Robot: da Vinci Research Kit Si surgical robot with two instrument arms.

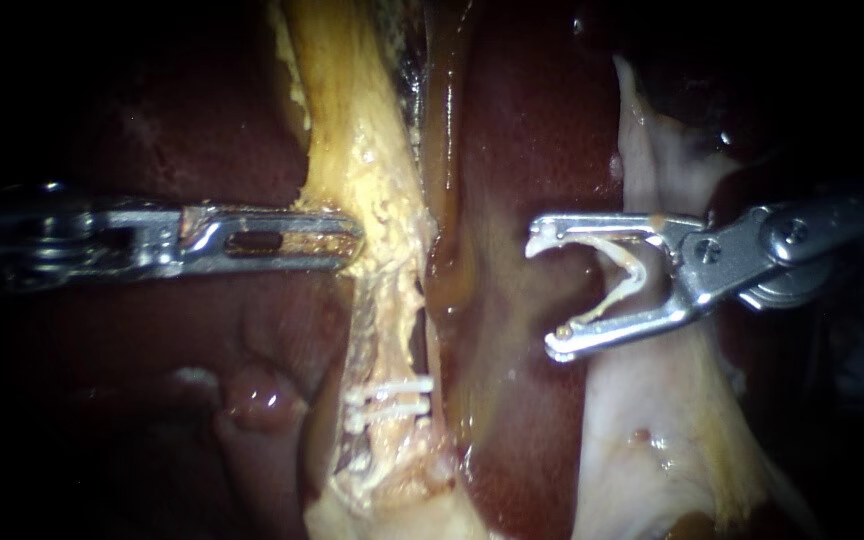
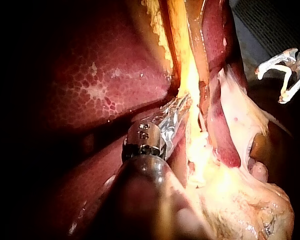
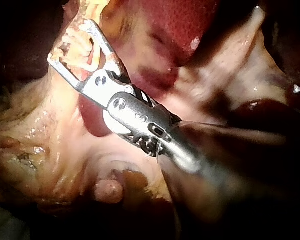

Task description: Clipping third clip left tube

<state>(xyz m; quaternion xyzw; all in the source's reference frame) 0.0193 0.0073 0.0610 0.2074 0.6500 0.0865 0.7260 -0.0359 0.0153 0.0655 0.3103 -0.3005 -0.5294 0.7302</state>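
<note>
Left instrument (image 1: 352,240): comes in level from the left; its jaws lie together, closed on the edge of the left tube (image 1: 372,150), well above the two clips.
Right instrument (image 1: 544,297): jaws stand wide apart and carry an open clip (image 1: 620,280), a white V whose legs lie against both jaws.
Position of open clip: over the liver (image 1: 512,140), between the two tubes, and apart from the left tube, with its mouth facing that tube.
Left tube: a yellowish, ragged strand that runs down the endoscope view; two white clips (image 1: 389,396) cross it side by side low down.
Right tube (image 1: 652,150): a pale strand that passes behind the right instrument's jaws.
Hidden or cut off: both shafts fade into darkness at the edges of the endoscope view. The left tube's upper end leaves the view. In each wrist view, the instrument's own shaft is a blur near the camera and covers the tissue under it.
Surface: the liver is dark red, wet and glossy.
Room: the left wrist view shows a grey textured sheet (image 2: 270,25) beyond the tissue, behind the right instrument.
</note>
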